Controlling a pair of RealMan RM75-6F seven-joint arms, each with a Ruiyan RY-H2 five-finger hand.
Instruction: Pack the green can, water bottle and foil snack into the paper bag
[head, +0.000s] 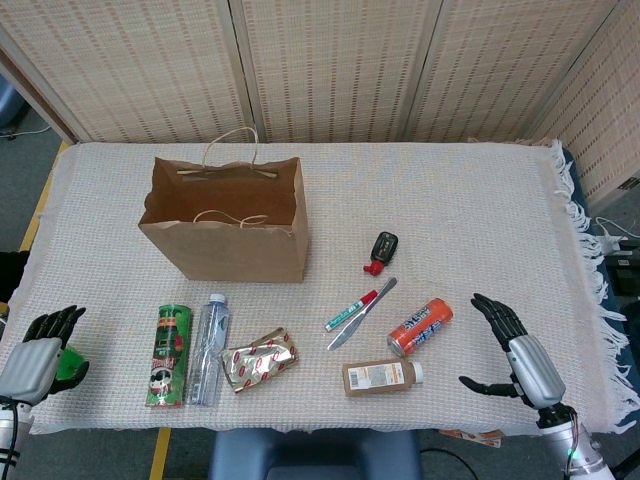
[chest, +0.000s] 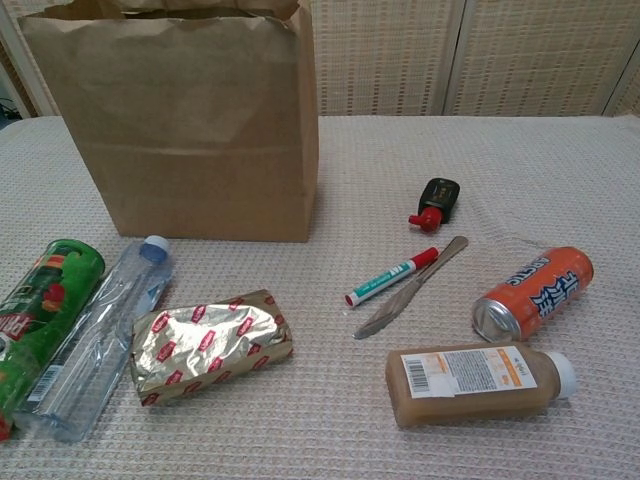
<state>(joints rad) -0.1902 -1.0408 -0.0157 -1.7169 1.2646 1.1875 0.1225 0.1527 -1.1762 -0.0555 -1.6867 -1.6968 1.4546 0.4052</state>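
White tablecloth (head: 450, 200), right robot hand (head: 512, 345) spread, empty

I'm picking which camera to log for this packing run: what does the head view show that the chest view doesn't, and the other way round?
Only the head view shows both hands, the left hand with a green object and the right hand open and holding nothing, and the paper bag's open top and handles. Only the chest view shows the bag's front wall close up. Both show the green can, water bottle and foil snack lying in front of the bag, plus the orange can and brown bottle.
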